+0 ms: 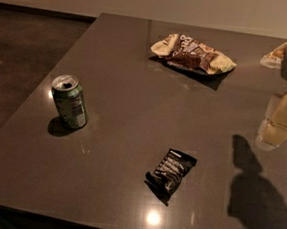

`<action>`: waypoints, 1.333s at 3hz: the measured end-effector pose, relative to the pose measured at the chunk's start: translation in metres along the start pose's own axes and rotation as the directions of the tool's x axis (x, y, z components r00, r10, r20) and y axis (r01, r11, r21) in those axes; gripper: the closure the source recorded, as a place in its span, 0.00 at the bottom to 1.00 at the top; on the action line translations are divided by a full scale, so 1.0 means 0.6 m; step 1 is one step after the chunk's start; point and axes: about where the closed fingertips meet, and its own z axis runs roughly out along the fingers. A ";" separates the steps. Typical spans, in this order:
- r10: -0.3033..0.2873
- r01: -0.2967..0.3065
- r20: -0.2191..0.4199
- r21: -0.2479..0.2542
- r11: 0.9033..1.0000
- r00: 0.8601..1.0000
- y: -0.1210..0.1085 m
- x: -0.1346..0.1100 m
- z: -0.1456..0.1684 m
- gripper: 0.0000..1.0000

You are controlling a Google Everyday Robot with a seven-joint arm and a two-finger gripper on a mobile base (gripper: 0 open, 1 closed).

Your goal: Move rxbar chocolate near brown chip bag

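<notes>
One green can (70,101) stands left; gripper (275,129) hovers right of rxbar chocolate (171,171).

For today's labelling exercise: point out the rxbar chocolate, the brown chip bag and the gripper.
rxbar chocolate (171,172): camera view, middle of black wrapper.
brown chip bag (191,53): camera view, dark brown middle.
gripper (275,132): camera view, right edge, pale lower end.
</notes>
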 end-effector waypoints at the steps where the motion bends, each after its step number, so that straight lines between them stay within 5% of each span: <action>1: 0.000 0.000 0.000 0.000 1.000 1.000 0.000 0.000 0.000 0.00; 2: -0.096 0.096 0.012 -0.030 0.995 0.995 0.016 -0.030 0.014 0.00; 3: -0.289 0.294 0.063 -0.096 0.951 0.955 0.078 -0.091 0.059 0.00; 4: -0.407 0.420 0.109 -0.146 0.896 0.907 0.132 -0.127 0.103 0.00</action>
